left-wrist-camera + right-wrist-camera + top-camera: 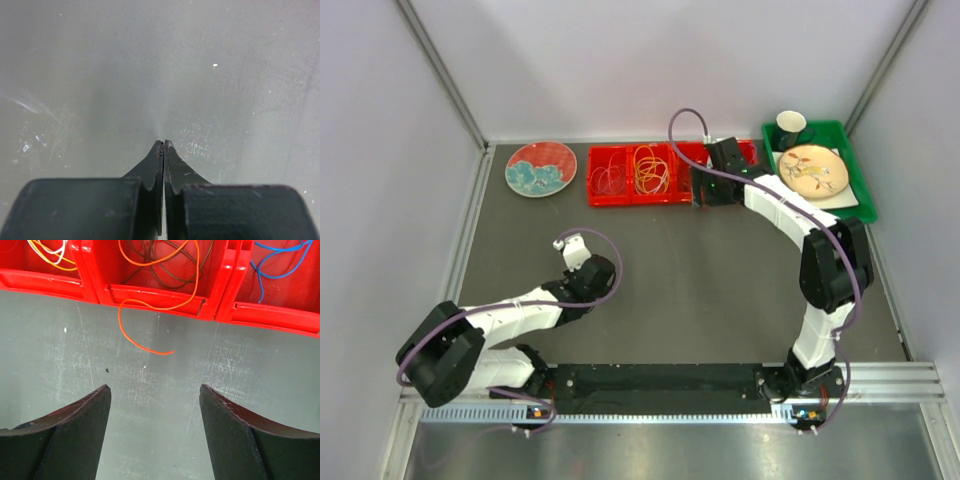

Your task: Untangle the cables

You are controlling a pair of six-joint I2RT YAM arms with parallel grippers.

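Parted right end effector [154,387] near orange cable [150,350]

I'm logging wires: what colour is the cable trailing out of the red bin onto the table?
The cable is orange; right wrist view shows it best.

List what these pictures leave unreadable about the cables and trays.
- Right wrist view: the top edge cuts off the coils of the orange cable and blue cable.
- Top view: the right arm covers the red tray's right end, hiding the blue cable.
- Top view: the cable coils are too thin to trace crossings.
- Left wrist view: only table past the shut left pincer.
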